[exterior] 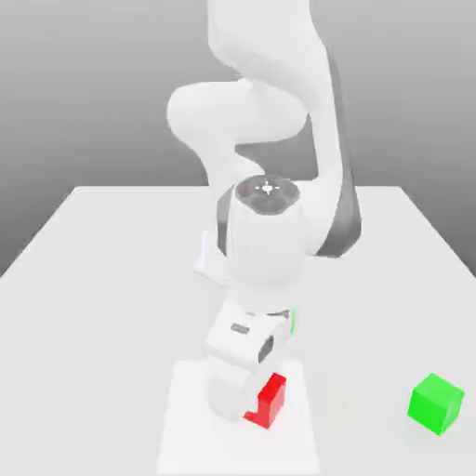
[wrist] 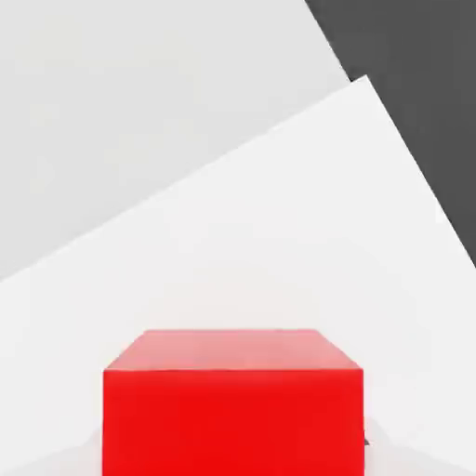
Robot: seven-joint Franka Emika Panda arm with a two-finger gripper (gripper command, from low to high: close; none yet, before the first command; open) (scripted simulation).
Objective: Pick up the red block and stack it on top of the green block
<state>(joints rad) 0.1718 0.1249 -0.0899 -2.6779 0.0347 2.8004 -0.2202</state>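
The red block (exterior: 271,402) rests on a white sheet (exterior: 191,437) near the table's front edge. My gripper (exterior: 247,406) is lowered straight onto it and is shut on it, and the white hand hides the block's side toward the exterior view's left. In the hand view the red block (wrist: 232,409) sits very close, with its top face and one side showing. The green block (exterior: 435,402) stands alone on the table, well off to the exterior view's right of the red one, at about the same depth.
The grey table (exterior: 93,279) stretches back to the arm's base (exterior: 214,260). The white sheet (wrist: 279,232) lies on it under the red block. A dark floor (wrist: 418,74) shows past the table's edge in the hand view.
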